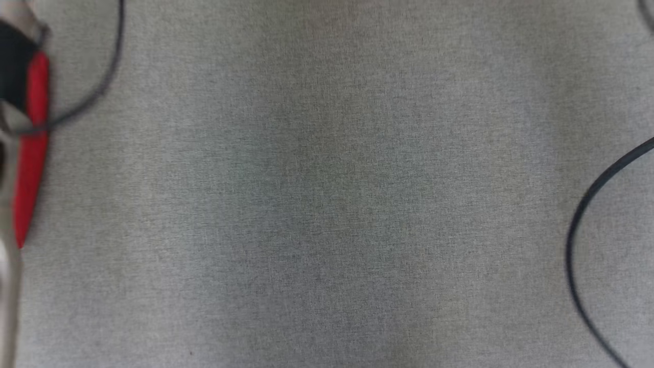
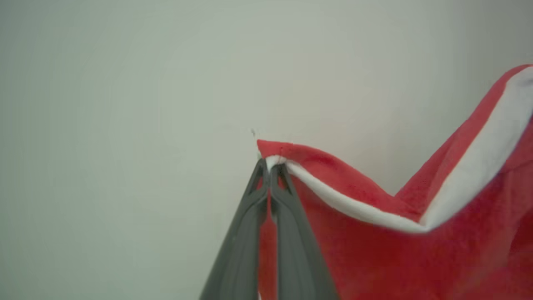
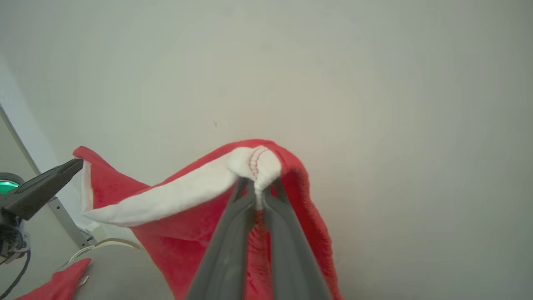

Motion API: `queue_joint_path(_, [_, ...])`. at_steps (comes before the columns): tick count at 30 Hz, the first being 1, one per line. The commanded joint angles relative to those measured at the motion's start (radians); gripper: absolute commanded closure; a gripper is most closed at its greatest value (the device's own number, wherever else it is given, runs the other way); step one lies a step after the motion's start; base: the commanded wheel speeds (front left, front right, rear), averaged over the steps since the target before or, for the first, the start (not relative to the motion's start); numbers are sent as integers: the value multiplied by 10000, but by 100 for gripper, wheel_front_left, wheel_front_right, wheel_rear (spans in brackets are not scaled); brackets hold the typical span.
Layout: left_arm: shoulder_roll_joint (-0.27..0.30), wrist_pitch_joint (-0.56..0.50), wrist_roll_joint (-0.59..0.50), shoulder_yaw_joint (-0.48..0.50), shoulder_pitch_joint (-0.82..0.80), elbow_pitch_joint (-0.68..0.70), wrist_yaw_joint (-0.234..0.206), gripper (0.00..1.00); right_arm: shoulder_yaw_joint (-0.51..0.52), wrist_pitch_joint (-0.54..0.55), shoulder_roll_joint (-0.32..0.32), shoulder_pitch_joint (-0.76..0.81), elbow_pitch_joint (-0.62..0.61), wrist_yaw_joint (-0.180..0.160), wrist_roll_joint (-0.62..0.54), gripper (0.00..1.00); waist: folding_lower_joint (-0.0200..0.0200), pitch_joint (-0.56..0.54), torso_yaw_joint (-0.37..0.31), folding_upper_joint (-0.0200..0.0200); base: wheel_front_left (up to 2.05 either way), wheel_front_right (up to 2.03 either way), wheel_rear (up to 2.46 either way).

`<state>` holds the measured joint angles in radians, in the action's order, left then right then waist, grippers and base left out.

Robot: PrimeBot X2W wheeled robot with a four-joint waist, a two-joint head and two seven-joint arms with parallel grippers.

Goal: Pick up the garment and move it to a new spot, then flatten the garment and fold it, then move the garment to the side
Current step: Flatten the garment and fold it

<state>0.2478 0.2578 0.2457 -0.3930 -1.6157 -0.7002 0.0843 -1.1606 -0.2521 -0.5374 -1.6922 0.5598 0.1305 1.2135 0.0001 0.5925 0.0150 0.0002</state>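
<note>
grey table cloth (image 1: 327, 204) spreads across the blurred head view, a dark cable (image 1: 575, 240) curving at its right. against a pale wall (image 2: 125, 104) the red garment (image 2: 416, 258) hangs between both arms: the left gripper (image 2: 270, 164) is clamped on a corner of its white trim (image 2: 354, 209), the right gripper (image 3: 256, 185) pinches a bunched part of it. the red strip (image 1: 30, 153) at the head view's left edge is probably another red garment.
</note>
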Motion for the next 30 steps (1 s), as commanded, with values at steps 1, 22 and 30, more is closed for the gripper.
queue_joint_path(1, [99, 76, 35, 88, 420, 212, -59, 100, -154, -63, -64, 324, -184, 4, 142, 100, -1, 1, -86, -2, 0, 0, 0])
queue_joint_path(22, [645, -130, 1149, 455, 9873, 5727, -1210, 100, -818, -146, -1849, 7156, -4563, 4, 1056, 100, -1, -2818, -296, -2, 0, 0, 0])
queue_joint_path(30, [623, 4, 1350, 495, 12612, 6238, -1786, 100, -93, -147, -2029, 9795, -5167, 4, 1053, 100, -1, -3571, -363, -2, 0, 0, 0])
